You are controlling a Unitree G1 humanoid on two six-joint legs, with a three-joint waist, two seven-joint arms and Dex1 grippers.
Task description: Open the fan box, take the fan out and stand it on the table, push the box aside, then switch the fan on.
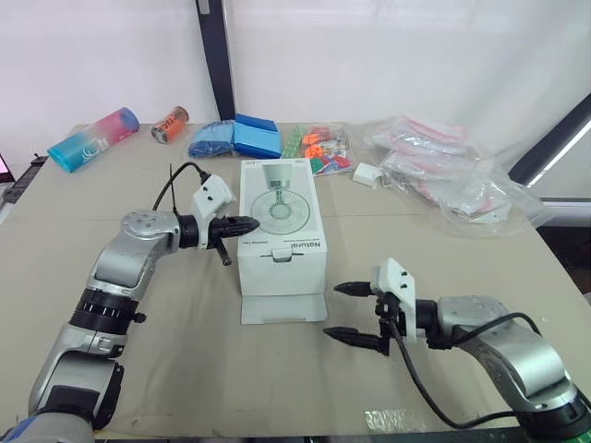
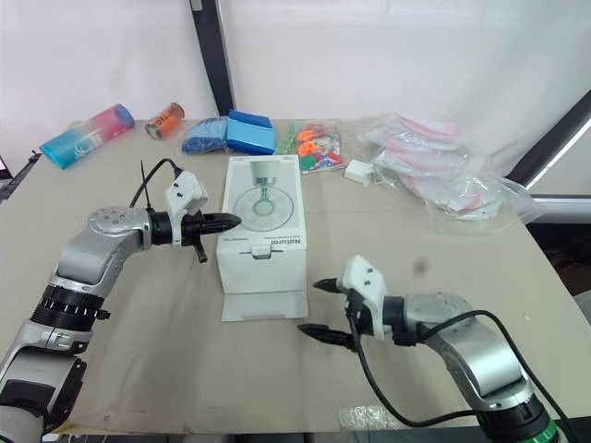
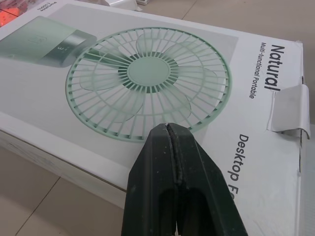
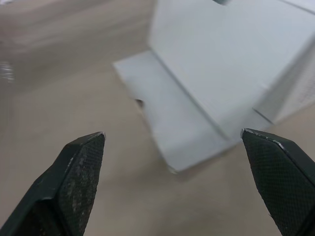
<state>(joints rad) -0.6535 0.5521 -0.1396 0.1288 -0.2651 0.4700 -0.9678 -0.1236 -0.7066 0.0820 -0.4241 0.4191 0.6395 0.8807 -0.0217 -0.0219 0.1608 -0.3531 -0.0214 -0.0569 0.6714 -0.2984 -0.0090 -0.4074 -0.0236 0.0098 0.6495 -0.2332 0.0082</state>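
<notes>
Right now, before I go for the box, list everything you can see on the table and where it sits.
fan box: one, white, table centre
flap: one, white, open at the box's near end, flat on the table
bottle: one, blue to pink, lying at far left
can: one, orange, lying right of the bottle
soft bag: one, blue, far edge
flat pack: one, blue, against the soft bag
clear packet: one, orange and green contents, right of the flat pack
small block: one, white, right of the packet
plastic bags: a heap, clear, pink and white contents, far right
table: one, tan
left gripper: black, shut, at the box's left edge
right gripper: black, open, right of the flap
</notes>
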